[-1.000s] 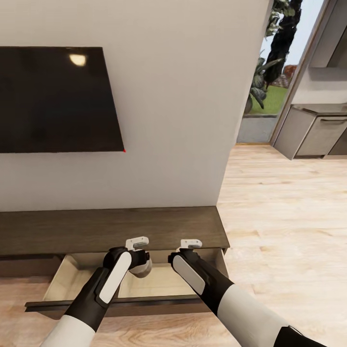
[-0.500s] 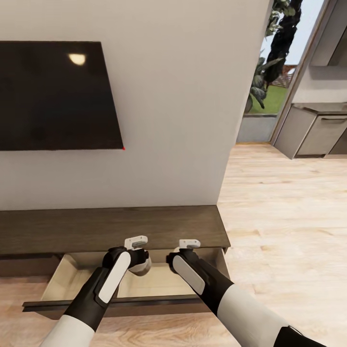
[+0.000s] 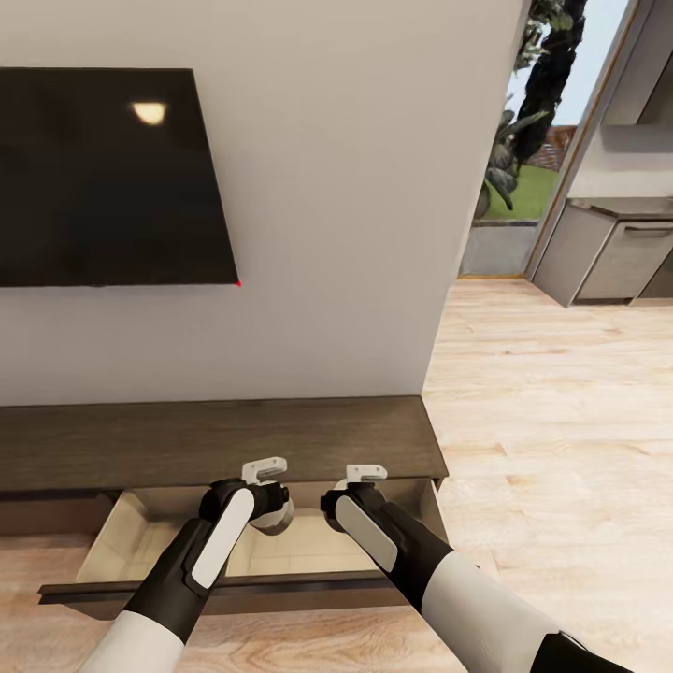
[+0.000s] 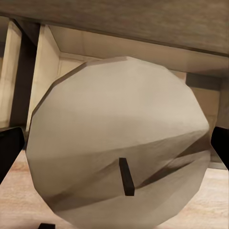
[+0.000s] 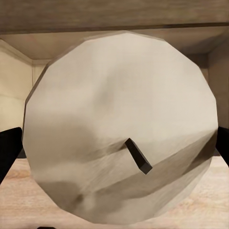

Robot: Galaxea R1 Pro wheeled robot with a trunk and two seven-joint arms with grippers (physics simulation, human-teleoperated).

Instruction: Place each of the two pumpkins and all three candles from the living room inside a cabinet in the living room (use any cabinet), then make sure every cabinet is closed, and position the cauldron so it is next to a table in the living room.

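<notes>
Two robot arms reach forward and down from the bottom of the head view, toward a white wall carrying a large dark screen (image 3: 107, 178), with pale wood floor (image 3: 561, 421) stretching right toward grey kitchen units (image 3: 617, 252). Against the wall stands the cabinet (image 3: 215, 444), long, low and dark brown, with one wide drawer (image 3: 112, 551) pulled out to show its light beige inside. The left claw (image 3: 266, 481) and the right claw (image 3: 366, 479) hang side by side over the open drawer, near the cabinet's front edge. Each claw is clenched on a candle. The left candle (image 4: 119, 152) is a stubby pale grey cylinder seen end-on in the left wrist view, dark wick pointing at the camera, with dark fingertips (image 4: 9, 148) pressing at both sides. The right candle (image 5: 119, 143) looks the same in the right wrist view, gripped between the dark fingertips (image 5: 9, 148), the beige drawer interior behind it.
</notes>
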